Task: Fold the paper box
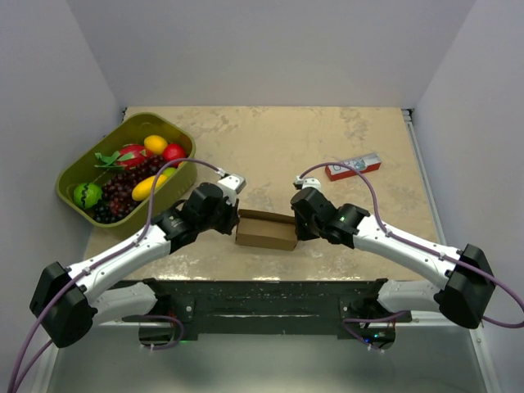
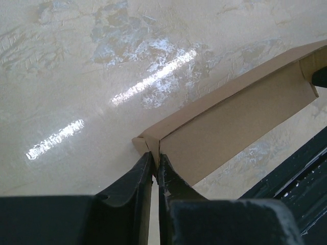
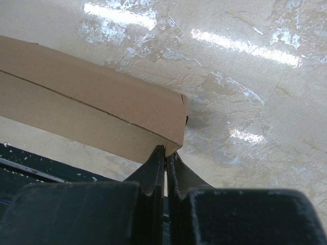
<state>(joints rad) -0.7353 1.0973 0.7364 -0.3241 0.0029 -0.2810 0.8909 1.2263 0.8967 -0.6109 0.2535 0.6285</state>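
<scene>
Paper box (image 1: 266, 231): plain brown cardboard, matte and unprinted, folded to a long, low rectangular shape. It is held above the tabletop (image 1: 327, 135) directly between the two hands, its long axis running from one to the other.

Left hand (image 1: 234, 218): black fingers drawn together to a narrow slit and clamped on thin cardboard at the box's near end. The left wrist view shows the left hand (image 2: 155, 164) at a corner where a small flap sticks out, with the paper box (image 2: 240, 122) stretching away ahead of the fingertips.

Right hand (image 1: 296, 223): fingers likewise drawn together, clamped at the opposite end. The right wrist view shows the right hand (image 3: 166, 154) at the lower end corner of the paper box (image 3: 92, 109), and a fine crease line along the box's length that the overhead view does not resolve.

Both wrist views show the tabletop as glossy, mottled beige stone-pattern with bright streaks of reflected light. Only the overhead view shows an olive-green tray (image 1: 151, 119) of plastic fruit beyond the left hand and a red-and-white carton (image 1: 353, 167) beyond the right hand.
</scene>
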